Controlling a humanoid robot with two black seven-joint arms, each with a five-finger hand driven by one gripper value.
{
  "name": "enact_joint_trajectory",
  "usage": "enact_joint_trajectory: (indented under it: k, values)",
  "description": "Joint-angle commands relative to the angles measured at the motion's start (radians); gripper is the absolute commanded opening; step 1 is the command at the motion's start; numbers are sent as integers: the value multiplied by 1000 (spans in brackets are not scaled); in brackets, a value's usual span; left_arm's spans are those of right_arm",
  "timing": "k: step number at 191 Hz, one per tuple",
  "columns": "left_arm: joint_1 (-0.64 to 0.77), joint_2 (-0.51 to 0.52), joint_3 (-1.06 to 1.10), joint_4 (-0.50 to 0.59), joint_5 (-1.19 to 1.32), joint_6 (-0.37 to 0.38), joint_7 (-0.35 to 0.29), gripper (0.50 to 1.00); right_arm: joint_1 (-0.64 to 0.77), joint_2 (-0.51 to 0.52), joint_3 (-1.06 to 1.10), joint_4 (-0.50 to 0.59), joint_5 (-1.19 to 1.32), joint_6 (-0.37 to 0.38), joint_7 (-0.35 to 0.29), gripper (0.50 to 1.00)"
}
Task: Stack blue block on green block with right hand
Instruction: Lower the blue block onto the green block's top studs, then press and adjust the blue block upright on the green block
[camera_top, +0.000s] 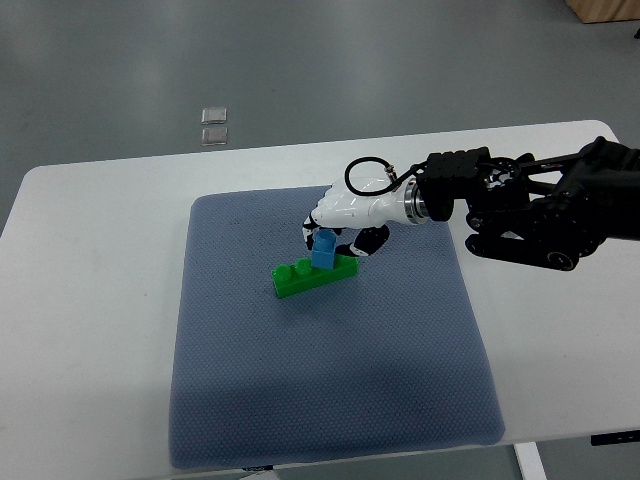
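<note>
right hand (335, 228) gripping blue block (324, 251) | green block (314, 274) directly beneath fingers | press straight down, keep studs aligned, then loosen grip gently

The top view is evenly and fairly brightly lit from overhead, with diffuse light and no hard shadows; a broad, soft darker band lies across the near part of the blue-grey mat (330, 400). The white table (90, 330) looks slightly washed out, and small highlights gleam on the right hand's (345, 222) glossy white shell. Focus is reasonably sharp overall, with slight softness and mild compression grain.
</note>
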Motion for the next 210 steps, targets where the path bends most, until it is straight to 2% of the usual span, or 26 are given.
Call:
enact_joint_trajectory:
  k: [1, 58, 210]
  values:
    - [0, 0, 0, 0, 0, 0, 0, 1000, 4, -7, 0, 0, 0, -8, 3, 500]
    - [0, 0, 0, 0, 1, 0, 0, 1000, 1, -9, -1, 0, -37, -25, 28, 500]
    - [0, 0, 0, 0, 1, 0, 0, 1000, -5, -1, -14, -29, -44, -38, 29, 500]
